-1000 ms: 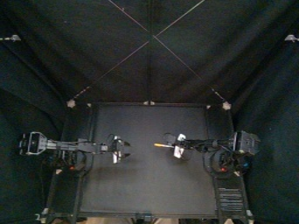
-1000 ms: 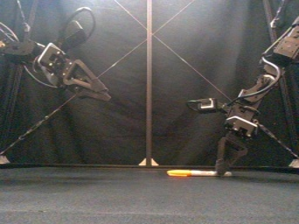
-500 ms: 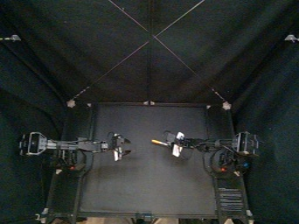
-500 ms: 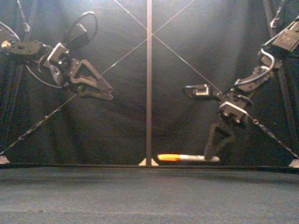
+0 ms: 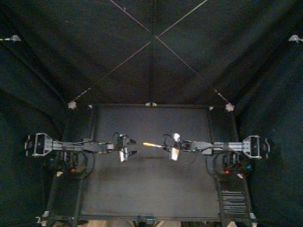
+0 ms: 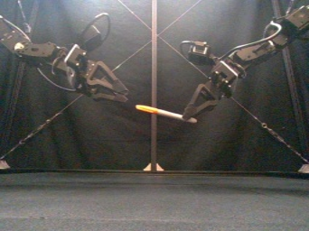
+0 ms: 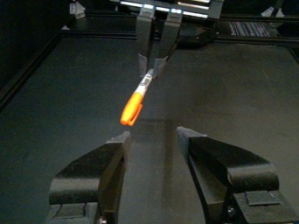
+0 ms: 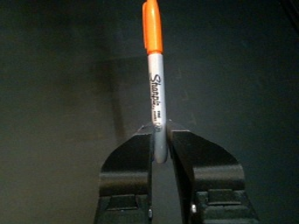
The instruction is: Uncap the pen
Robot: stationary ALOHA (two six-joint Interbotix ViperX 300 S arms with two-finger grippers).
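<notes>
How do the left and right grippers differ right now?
The right gripper is shut on the pen; the left gripper is open and empty. The right gripper carries the pen, orange cap aimed at the left gripper, which touches nothing. Both hang above the table, facing each other.

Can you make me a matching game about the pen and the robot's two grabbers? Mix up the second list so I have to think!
Things:
1. pen cap
2. pen barrel
3. left gripper
4. right gripper

What fits:
A. clamped shut on the pen barrel, up in the air
B. orange
C. open and empty, close to the pen cap
D. pale with black writing

Right pairs: 1-B, 2-D, 3-C, 4-A.
</notes>
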